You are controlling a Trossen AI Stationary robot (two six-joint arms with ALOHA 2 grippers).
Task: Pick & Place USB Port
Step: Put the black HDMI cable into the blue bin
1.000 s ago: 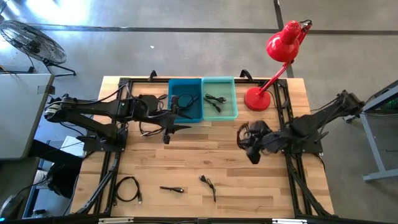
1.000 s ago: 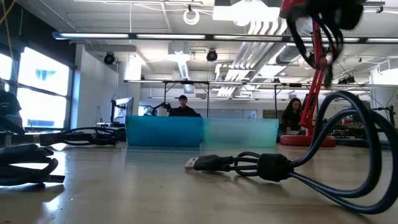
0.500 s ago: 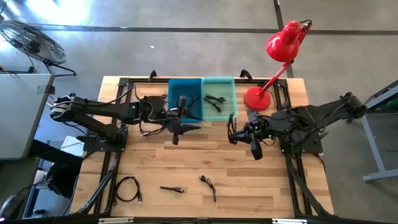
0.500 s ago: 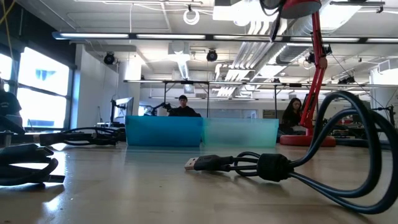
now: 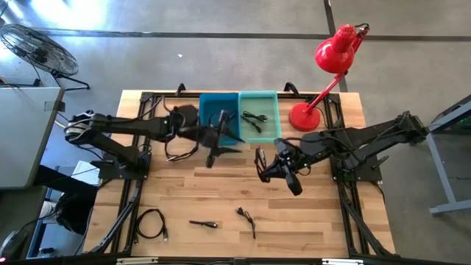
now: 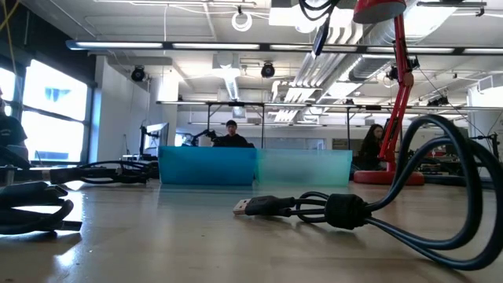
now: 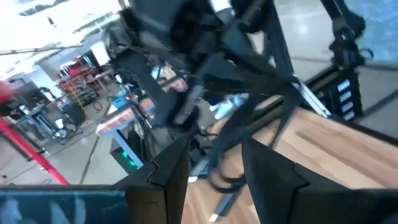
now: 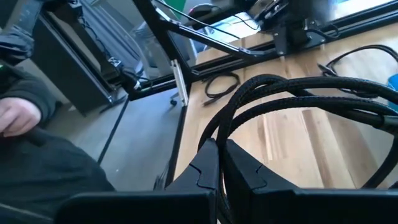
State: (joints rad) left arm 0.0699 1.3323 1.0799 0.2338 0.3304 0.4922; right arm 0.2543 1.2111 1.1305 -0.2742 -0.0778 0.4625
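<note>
- Cables already lie in the blue bin (image 5: 221,121) and teal bin (image 5: 259,118).
- Right gripper (image 5: 263,163), clamped on a black cable (image 8: 280,106), hangs mid-table.
- Left gripper (image 5: 218,143), partly parted, apparently empty, hovers beside the blue bin.
- Three cables (image 5: 206,223) remain along the table's near edge.

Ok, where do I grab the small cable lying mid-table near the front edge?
Probably its plug end, the stiffest part. Come straight down, jaws across its width: the small cable lies flat on the table, nothing touching it.
</note>
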